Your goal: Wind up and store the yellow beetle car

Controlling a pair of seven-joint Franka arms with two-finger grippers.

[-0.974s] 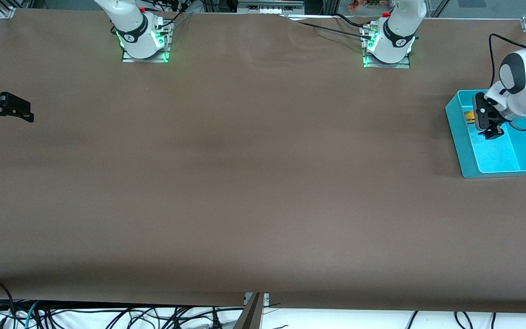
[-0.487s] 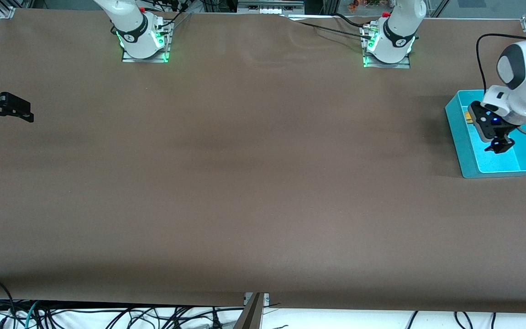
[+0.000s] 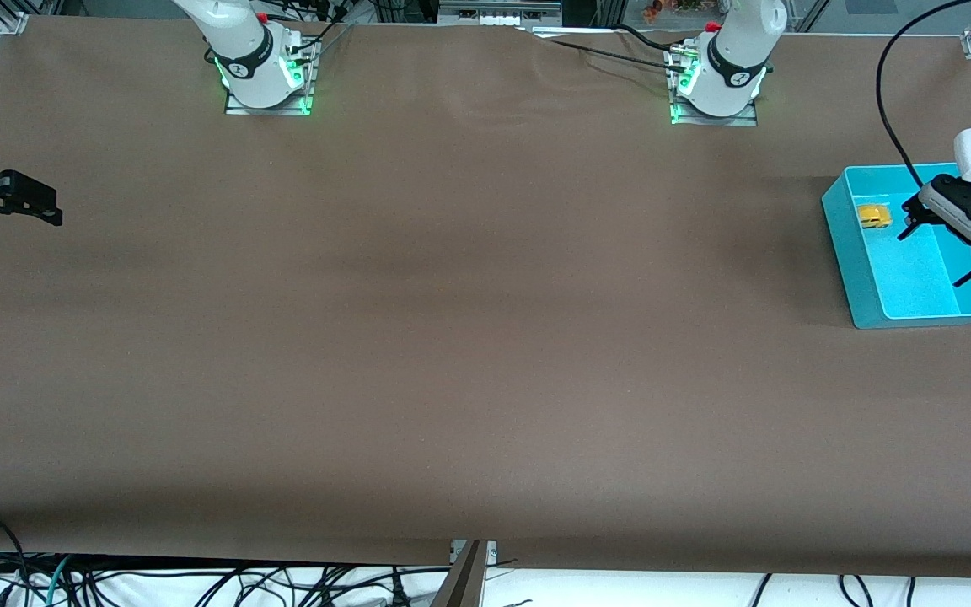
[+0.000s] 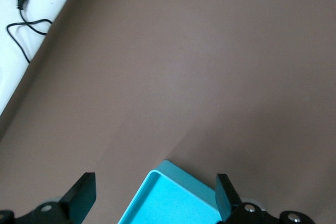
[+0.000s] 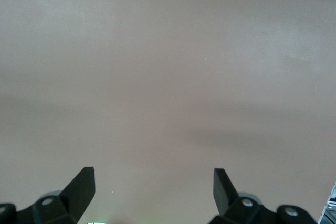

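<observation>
Yellow beetle car [image 3: 874, 217] lies inside the blue bin [image 3: 852, 270], in the corner farther from the front camera, close against the bin's wall on the side toward the bench middle; it rests free, nothing touching it. The bin sits at the left arm's end of the brown bench [image 3: 452, 337]. Left pincer [image 3: 941, 244] hangs over the bin's open middle, jaws spread wide and empty, tilted; its wrist view shows both dark fingers [image 4: 79, 198] far apart with one corner of the bin between them and bare bench past it, the car not in that view. Right pincer [image 3: 9, 198] waits over the bench's edge at the right arm's end, well apart from the bin; its wrist view shows the fingers [image 5: 79, 190] wide with only bare bench below, nothing held. Judgement on the step: the car sits in the bin and no pincer grips it, so the storing part reads as done and the task looks at or very near its end. Whether the car was wound cannot be told from how it lies. Next move, as far as one is needed, calls for little: the left arm should lift clear of the bin without clipping its rim or nudging the car, jaws left wide. Risk is small, mainly a finger catching the bin wall and shifting the bin
</observation>
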